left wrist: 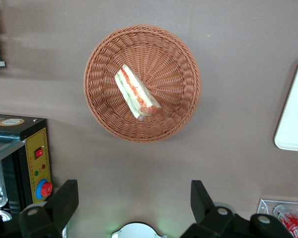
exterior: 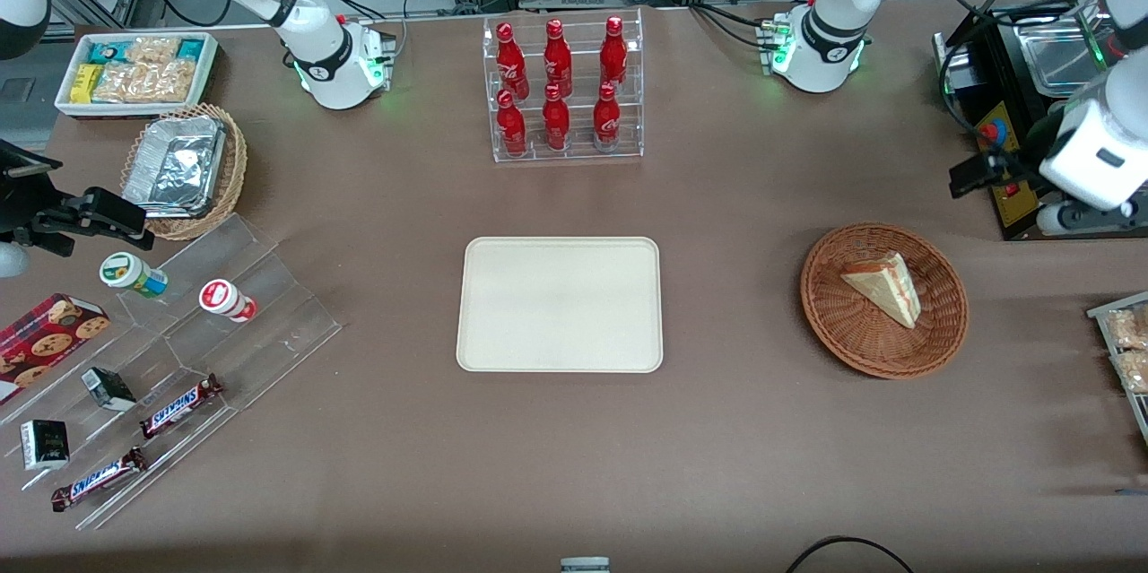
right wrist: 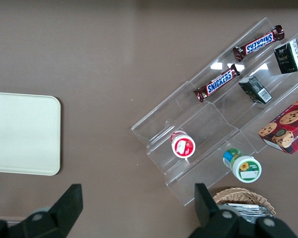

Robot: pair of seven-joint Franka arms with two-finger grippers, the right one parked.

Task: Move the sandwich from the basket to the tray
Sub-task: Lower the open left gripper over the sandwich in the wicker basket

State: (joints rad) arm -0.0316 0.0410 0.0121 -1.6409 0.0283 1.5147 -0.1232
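Sandwich lying in basket, at 3 o'clock from tray; gripper hovering above table, fingers spreading wide, holding nothing.

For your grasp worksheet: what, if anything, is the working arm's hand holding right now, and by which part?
Nothing. The hand is open and empty, raised above the table, while the sandwich lies untouched in the basket.

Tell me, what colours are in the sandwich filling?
Red-orange and green, between pale bread; the sandwich shows best in the left wrist view, above the open gripper.
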